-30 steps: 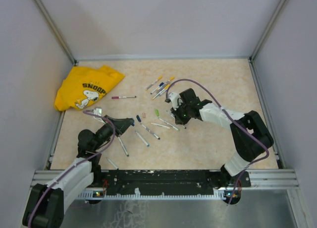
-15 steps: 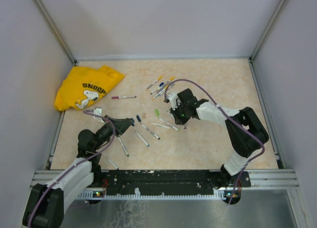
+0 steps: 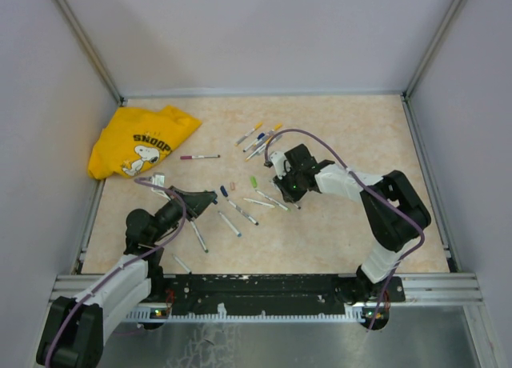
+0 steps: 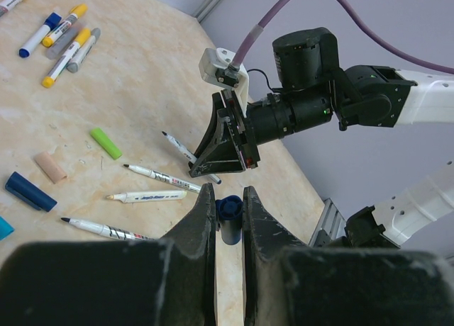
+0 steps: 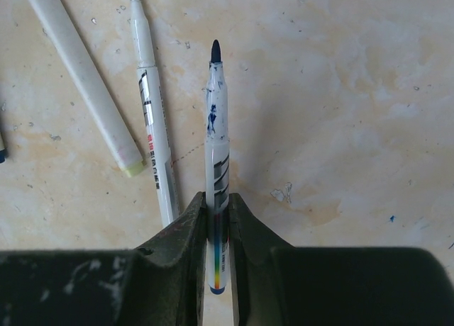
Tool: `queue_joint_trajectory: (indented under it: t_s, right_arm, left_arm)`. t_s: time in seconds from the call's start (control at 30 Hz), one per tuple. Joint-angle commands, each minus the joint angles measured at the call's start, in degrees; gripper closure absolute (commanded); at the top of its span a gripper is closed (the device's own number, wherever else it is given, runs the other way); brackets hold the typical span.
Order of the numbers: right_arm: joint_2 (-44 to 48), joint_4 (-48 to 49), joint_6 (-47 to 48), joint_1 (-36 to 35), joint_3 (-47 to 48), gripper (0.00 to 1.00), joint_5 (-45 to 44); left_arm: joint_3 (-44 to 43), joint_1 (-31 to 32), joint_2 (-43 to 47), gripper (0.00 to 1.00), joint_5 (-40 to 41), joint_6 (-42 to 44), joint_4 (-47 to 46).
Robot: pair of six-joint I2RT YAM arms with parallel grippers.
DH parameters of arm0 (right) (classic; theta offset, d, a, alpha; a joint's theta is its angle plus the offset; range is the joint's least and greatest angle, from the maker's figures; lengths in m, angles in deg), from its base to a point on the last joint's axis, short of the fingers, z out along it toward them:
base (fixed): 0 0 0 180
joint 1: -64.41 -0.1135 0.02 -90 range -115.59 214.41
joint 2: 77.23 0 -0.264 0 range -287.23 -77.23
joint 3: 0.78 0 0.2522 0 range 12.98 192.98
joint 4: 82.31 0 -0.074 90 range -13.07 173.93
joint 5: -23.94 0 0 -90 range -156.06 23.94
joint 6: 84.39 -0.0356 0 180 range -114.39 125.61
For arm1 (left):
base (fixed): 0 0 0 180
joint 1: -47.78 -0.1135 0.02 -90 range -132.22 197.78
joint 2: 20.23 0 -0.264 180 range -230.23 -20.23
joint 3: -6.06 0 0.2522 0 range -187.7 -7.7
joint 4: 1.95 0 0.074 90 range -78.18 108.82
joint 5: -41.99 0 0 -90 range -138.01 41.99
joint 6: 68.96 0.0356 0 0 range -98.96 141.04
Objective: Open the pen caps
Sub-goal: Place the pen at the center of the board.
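Observation:
My left gripper (image 4: 228, 207) is shut on a dark blue pen cap (image 4: 229, 214) and holds it well above the table; in the top view it (image 3: 213, 198) is at the left of the pens. My right gripper (image 5: 218, 211) is shut on an uncapped blue-tipped pen (image 5: 217, 149), tip pointing away; in the top view it (image 3: 286, 194) hangs low over the table's middle. Loose caps lie on the table: green (image 4: 106, 142), beige (image 4: 50, 167), dark blue (image 4: 30, 191). Several capped pens (image 3: 260, 138) lie further back.
Uncapped pens lie beside my right gripper: a green-tipped one (image 5: 152, 127) and a white barrel (image 5: 85, 78). A yellow Snoopy shirt (image 3: 140, 144) lies at the back left, a pink-capped pen (image 3: 200, 157) near it. Grey walls enclose the table; a metal rail (image 3: 264, 288) runs along the near edge.
My right arm has come down slightly with the pen still in its jaws. My left arm has not moved.

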Motion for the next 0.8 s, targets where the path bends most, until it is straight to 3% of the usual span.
queue_joint_trajectory:
  t_s: [0.0, 0.6, 0.77]
  right_arm:
    - [-0.2, 0.7, 0.1, -0.5, 2.9, 0.84, -0.5]
    - [0.8, -0.1, 0.3, -0.5, 3.3, 0.74, -0.3]
    - [1.7, -0.4, 0.7, -0.5, 3.5, 0.72, -0.1]
  left_arm:
    - [1.3, -0.2, 0.2, 1.0, -0.9, -0.3, -1.7]
    - [0.6, -0.2, -1.3, 1.0, -2.6, -1.7, -2.9]
    - [-1.3, 2.5, -3.7, 1.0, -1.2, -1.7, -2.2]
